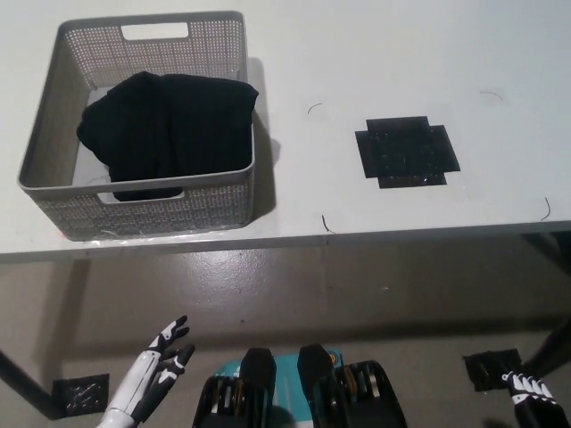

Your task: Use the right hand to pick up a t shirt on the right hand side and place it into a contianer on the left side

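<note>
Black t shirt [169, 129] in one grey basket [53, 98] far left, left hand [152, 374] fingers apart, right hand [533, 399] fingers unclear, no writing legible.

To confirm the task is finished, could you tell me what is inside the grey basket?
A black t-shirt lies bunched inside the grey basket, draping over its right rim. It covers most of the floor, so anything beneath it cannot be seen.
</note>
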`<state>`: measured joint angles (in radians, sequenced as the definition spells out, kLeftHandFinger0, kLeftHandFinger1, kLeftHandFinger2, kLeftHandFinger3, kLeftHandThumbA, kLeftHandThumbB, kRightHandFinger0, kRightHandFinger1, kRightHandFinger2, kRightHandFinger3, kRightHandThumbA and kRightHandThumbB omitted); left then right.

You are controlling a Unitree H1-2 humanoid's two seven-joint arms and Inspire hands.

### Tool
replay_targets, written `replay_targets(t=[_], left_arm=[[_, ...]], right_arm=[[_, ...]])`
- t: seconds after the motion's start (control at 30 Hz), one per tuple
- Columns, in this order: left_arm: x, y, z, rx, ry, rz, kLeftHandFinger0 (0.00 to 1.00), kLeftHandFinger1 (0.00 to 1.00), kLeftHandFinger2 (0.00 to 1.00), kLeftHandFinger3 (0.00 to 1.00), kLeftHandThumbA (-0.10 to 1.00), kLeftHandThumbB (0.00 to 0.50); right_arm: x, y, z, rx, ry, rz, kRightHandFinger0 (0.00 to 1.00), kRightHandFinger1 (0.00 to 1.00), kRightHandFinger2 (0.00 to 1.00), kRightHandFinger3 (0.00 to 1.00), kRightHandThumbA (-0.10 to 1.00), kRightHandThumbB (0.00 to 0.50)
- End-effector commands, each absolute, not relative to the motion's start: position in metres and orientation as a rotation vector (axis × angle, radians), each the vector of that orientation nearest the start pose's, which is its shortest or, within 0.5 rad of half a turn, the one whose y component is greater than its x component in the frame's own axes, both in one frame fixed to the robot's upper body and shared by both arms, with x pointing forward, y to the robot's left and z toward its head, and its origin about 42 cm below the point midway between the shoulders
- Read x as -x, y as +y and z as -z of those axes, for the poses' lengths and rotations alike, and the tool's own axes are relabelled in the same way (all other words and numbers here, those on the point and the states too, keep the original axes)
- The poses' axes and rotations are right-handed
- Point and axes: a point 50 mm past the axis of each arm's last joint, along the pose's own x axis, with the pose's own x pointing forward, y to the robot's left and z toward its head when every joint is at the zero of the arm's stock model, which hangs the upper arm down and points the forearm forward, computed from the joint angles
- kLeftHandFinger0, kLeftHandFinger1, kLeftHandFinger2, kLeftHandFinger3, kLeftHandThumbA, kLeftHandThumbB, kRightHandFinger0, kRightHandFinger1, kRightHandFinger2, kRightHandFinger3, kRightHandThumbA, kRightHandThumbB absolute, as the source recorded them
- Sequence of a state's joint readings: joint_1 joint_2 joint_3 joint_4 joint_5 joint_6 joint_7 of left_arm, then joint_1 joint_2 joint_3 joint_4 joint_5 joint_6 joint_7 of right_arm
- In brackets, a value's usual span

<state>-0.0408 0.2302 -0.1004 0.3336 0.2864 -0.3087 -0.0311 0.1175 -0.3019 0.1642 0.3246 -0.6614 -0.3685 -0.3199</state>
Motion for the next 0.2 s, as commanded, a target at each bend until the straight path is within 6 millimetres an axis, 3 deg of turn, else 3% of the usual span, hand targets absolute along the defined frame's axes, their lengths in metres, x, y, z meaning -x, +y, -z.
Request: replay_targets(t=[0.0, 0.17], left_arm=[[-0.2908, 0.2728, -0.0528, -0.522, -0.055, 0.210, 0.72, 0.82, 0.97, 1.00, 1.00, 0.379], [-0.2886, 0.2737, -0.0523, -0.524, -0.051, 0.215, 0.74, 0.82, 0.97, 1.00, 1.00, 0.376]], right_arm=[[-0.2199, -0.2911, -0.0184, 0.880, -0.101, -0.114, 1.00, 1.00, 1.00, 1.00, 0.82, 0.260], [-0.2170, -0.2909, -0.0177, 0.876, -0.098, -0.115, 1.00, 1.00, 1.00, 1.00, 0.84, 0.269]])
